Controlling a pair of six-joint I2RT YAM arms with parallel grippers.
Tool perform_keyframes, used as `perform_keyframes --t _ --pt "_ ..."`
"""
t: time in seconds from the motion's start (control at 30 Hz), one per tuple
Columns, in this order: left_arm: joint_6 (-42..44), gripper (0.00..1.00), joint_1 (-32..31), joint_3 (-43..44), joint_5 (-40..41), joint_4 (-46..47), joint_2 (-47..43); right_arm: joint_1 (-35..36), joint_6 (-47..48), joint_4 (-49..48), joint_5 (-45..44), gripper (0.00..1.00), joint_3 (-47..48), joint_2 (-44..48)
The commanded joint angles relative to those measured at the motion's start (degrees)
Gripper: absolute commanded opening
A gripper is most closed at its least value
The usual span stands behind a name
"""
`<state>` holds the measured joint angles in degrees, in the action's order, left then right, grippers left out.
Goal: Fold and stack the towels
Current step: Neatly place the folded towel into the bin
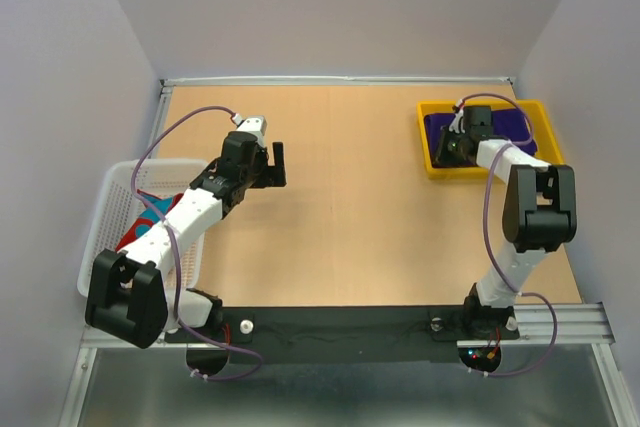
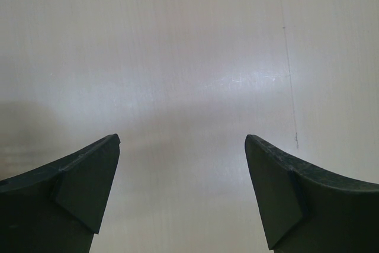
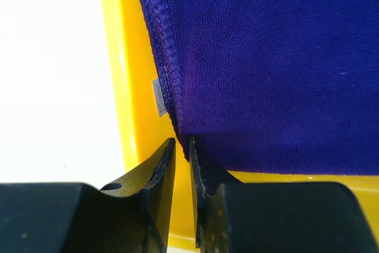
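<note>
Deep purple towel (image 3: 266, 57) flat in the yellow tray (image 3: 127, 87); red-and-blue towel (image 1: 146, 217), seemingly crumpled, in the white basket (image 1: 104, 209)

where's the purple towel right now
In the top view the purple towel lies in the yellow tray at the far right of the table; the right gripper is closed on its corner.

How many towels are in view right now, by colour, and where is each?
purple towel: 1, in the yellow tray; anything beneath it is hidden
red towel with light-blue marks: 1, in the white mesh basket
Total: 2 towels visible
</note>
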<state>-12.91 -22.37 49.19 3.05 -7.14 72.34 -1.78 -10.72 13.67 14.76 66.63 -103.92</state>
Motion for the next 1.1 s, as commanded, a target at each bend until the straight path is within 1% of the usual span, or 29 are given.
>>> perform_keyframes --t 0.0,0.1,0.2,0.23,0.3,0.33,0.5,0.67,0.73,0.83,0.9,0.93,1.0,1.03,1.07 --pt "0.78 0.99 0.22 0.65 0.12 0.63 -2.46 0.29 1.40 -1.89 -1.58 0.22 2.18 4.95" --pt "0.78 0.99 0.22 0.47 0.12 0.98 -2.81 0.29 1.58 -1.89 -4.47 0.22 7.44 5.13" --pt "0.87 0.99 0.31 0.47 0.29 1.16 -2.90 0.20 1.67 -1.90 -8.60 0.22 13.25 3.12" --pt "0.95 0.99 0.31 0.38 0.46 1.16 -2.81 0.20 1.76 -1.98 -10.09 0.22 16.22 1.02" --pt "0.87 0.99 0.22 0.38 0.64 1.25 -2.73 0.20 1.93 -1.98 -10.89 0.22 18.87 -1.36" --pt "0.95 0.99 0.22 0.47 0.73 1.16 -2.81 0.20 2.02 -2.16 -11.07 0.22 20.45 -4.16" --pt "0.60 0.99 0.31 0.21 1.87 1.51 -2.73 0.20 1.32 -2.51 -8.62 0.21 28.27 -12.52" --pt "0.51 0.99 0.66 0.38 2.58 1.60 -2.20 0.37 -1.23 -3.47 -2.13 0.21 29.52 -18.33" --pt "0.43 0.99 0.92 0.47 2.58 1.60 -2.20 0.99 -1.15 -3.91 0.08 0.21 28.74 -18.86" --pt "0.34 0.99 1.19 0.47 2.49 1.51 -2.37 1.52 0.17 -3.83 0.09 0.21 28.12 -18.25" --pt "0.34 0.99 1.28 0.30 3.01 1.51 -2.81 1.52 0.61 -3.83 -1.57 0.22 27.77 -16.85" --pt "0.34 0.99 1.19 0.21 4.15 1.51 -3.60 1.52 0.87 -3.83 -3.84 0.23 27.59 -14.75" --pt "-0.54 0.99 1.19 0.21 5.30 1.51 -4.57 1.52 1.14 -3.74 -7.01 0.27 27.24 -12.29" --pt "-0.71 0.99 1.28 -0.06 6.26 1.95 -5.18 1.52 1.58 -3.65 -8.42 0.33 26.89 -10.62" --pt "-0.98 0.99 1.28 -0.15 7.14 1.95 -5.54 1.52 1.93 -3.65 -10.26 0.38 26.54 -7.47"
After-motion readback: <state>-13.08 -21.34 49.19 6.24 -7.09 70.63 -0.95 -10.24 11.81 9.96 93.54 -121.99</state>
